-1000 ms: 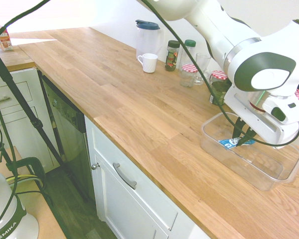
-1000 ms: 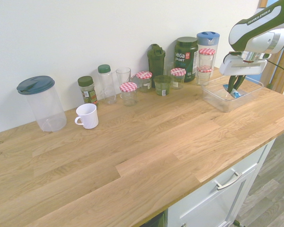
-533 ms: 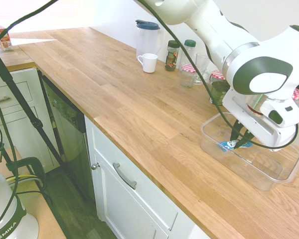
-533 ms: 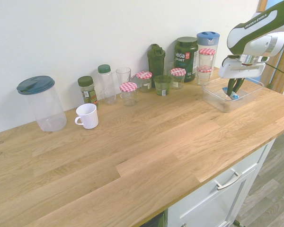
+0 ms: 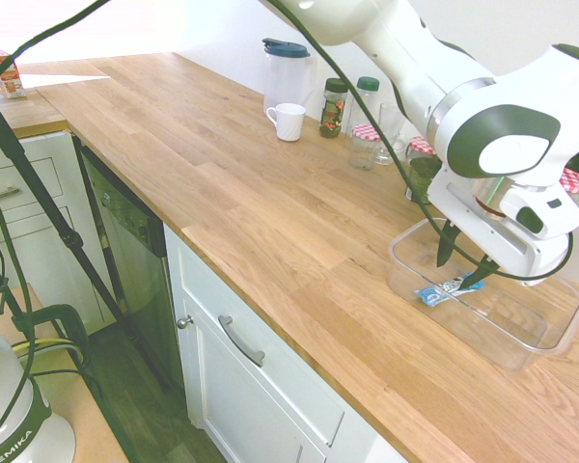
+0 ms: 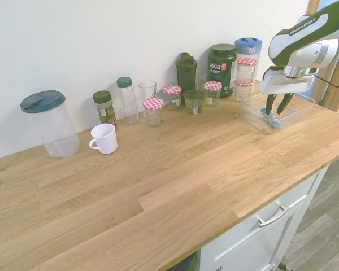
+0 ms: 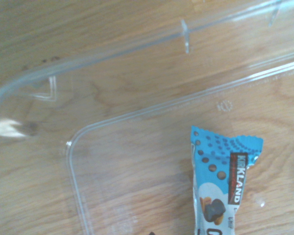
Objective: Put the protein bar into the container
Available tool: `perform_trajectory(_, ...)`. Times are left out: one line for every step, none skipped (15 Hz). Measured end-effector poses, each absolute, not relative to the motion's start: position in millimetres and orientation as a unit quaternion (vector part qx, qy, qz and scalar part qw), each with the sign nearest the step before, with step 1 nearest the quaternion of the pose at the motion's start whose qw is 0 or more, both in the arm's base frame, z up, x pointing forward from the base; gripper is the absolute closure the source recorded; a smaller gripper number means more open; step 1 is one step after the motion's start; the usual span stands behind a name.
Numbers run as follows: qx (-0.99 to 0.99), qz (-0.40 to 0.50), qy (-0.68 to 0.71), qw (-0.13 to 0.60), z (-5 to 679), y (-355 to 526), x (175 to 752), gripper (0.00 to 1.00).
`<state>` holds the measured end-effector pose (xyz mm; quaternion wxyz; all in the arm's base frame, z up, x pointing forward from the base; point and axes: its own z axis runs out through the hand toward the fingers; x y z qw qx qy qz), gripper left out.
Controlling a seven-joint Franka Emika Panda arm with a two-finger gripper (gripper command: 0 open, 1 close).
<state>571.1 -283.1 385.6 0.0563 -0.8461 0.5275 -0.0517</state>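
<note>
The container [image 5: 507, 333], a clear, thin-walled plastic tub with rounded corners and a rolled rim, sits on the smooth, striped-grain wooden worktop [image 5: 261, 231] between three and four o'clock in the first exterior view. Inside it lies the bar [image 5: 434, 295], the only thing showing in there; its glossy blue wrapper has a zigzag crimped end, darker dots, a white patch with brown chunks and a brown strip reading KIRKLAND. The jaws [image 5: 458, 268] are open and point down into the container, their dark fingers spread above the bar, gripping nothing. In the second exterior view, a ribbed white mug [image 6: 104, 139] stands at nine o'clock, beside a tall, cloudy plastic pitcher [image 6: 57, 132] with a dark blue lid. Toward ten o'clock is a seasoning jar [image 6: 105, 108] with a green lid, a printed label and dark contents, next to a clear, green-capped bottle [image 6: 127, 101]. Around twelve to one o'clock stand glass jars with red-checked lids [image 6: 153, 104] and an opaque dark green shaker [image 6: 186, 76]. Between one and two o'clock are a large dark tub [image 6: 222, 68] marked "vega SPORT" and a blue-lidded jug [image 6: 250, 47] behind two stacked jars.
</note>
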Motion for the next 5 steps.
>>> perform_trajectory(-0.848,-0.062,0.523,0.059,400.2,-277.7,570.8,0.0)
perform_trajectory(-0.851,-0.072,0.516,0.062,416.0,-270.1,568.9,0.0)
perform_trajectory(-0.856,-0.081,0.506,0.064,432.0,-259.0,564.2,0.0)
perform_trajectory(-0.864,-0.087,0.493,0.064,445.8,-243.5,555.2,0.0)
perform_trajectory(-0.872,-0.087,0.478,0.063,454.7,-226.5,543.9,0.0)
